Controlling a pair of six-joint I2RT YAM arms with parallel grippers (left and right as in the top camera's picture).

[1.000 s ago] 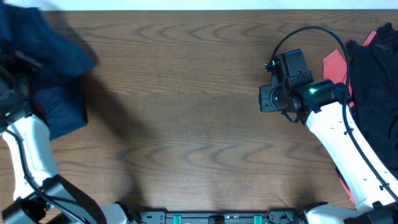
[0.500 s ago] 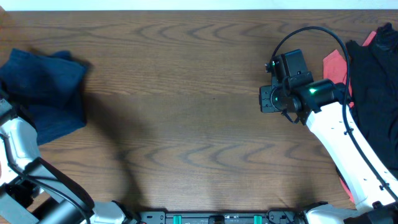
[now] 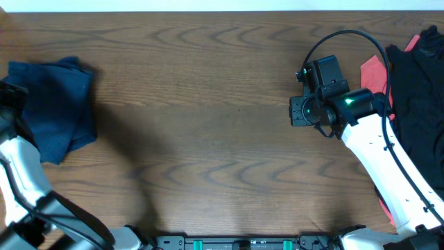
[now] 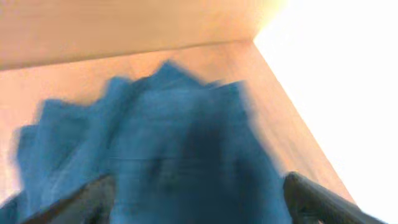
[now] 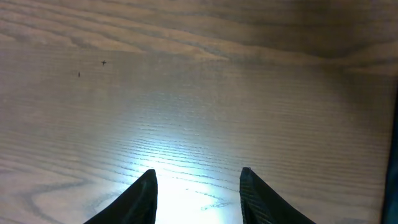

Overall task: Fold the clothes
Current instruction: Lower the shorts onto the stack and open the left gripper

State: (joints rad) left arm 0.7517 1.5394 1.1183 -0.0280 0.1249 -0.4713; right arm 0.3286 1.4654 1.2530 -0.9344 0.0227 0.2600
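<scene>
The navy blue clothes point(image 3: 57, 104) lie in a crumpled heap at the table's far left. My left gripper point(image 3: 10, 97) is at that heap's left edge, partly cut off by the frame. In the left wrist view its two fingers point(image 4: 317, 200) stand wide apart and open over the blurred blue cloth point(image 4: 174, 143), not pinching it. My right gripper point(image 3: 300, 110) hovers over bare wood at the right of centre. Its fingertips point(image 5: 142, 196) are apart, with nothing in the open right gripper point(image 5: 198, 183). A black garment point(image 3: 416, 104) and a coral-red one point(image 3: 374, 71) lie at the far right.
The wooden table point(image 3: 208, 139) runs between the two heaps. The right arm's white link point(image 3: 378, 156) and black cable point(image 3: 347, 35) cross in front of the black garment. The table's back edge point(image 3: 208, 11) meets a white wall.
My left gripper opened and let go of the navy garment, which dropped from a raised bunch onto the heap. The left arm shifted at the table's edge. The right arm stayed put.
</scene>
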